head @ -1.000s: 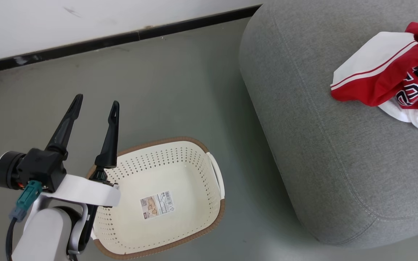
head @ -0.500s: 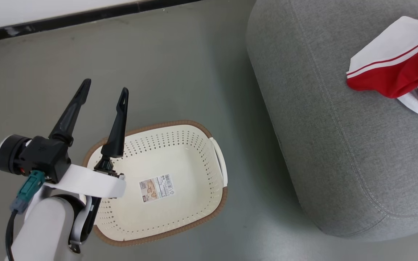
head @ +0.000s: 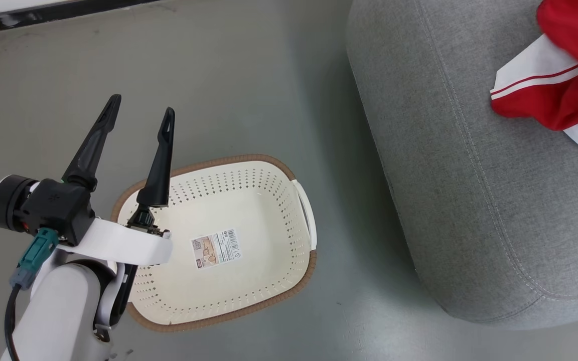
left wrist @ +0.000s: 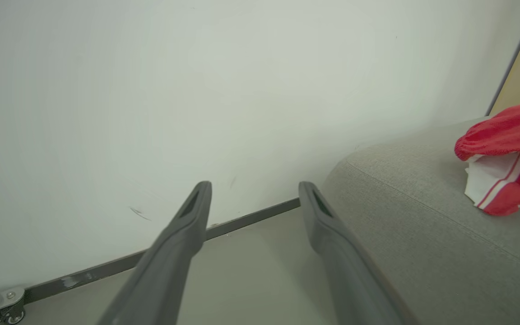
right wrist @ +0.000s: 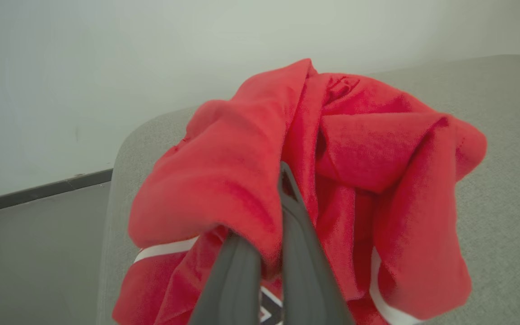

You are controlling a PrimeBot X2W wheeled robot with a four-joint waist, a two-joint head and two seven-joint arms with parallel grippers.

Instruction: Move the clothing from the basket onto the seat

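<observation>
The cream basket [head: 274, 175] stands on the floor with only its label sticker inside. My left gripper [head: 141, 105] hangs open above its far left rim, holding nothing; in the left wrist view the left gripper [left wrist: 254, 189] points at the wall. To the right is the grey seat [head: 469, 175], with red and white clothing [head: 545, 95] lying on its top. My right gripper [right wrist: 272, 212] is shut on a red garment [right wrist: 355, 149], held over the seat [right wrist: 503, 113] and draping over the fingers. That red garment [head: 575, 25] shows at the top right of the head view.
A white wall with a dark baseboard [head: 43, 15] runs behind the basket. A caster wheel [left wrist: 2, 307] sits at the wall's foot. Bare grey floor [head: 249, 90] lies between basket, wall and seat.
The head camera has shifted, so everything sits higher and further right in its view. A red garment has come in at the top right over the clothing on the seat. The left gripper stays open.
</observation>
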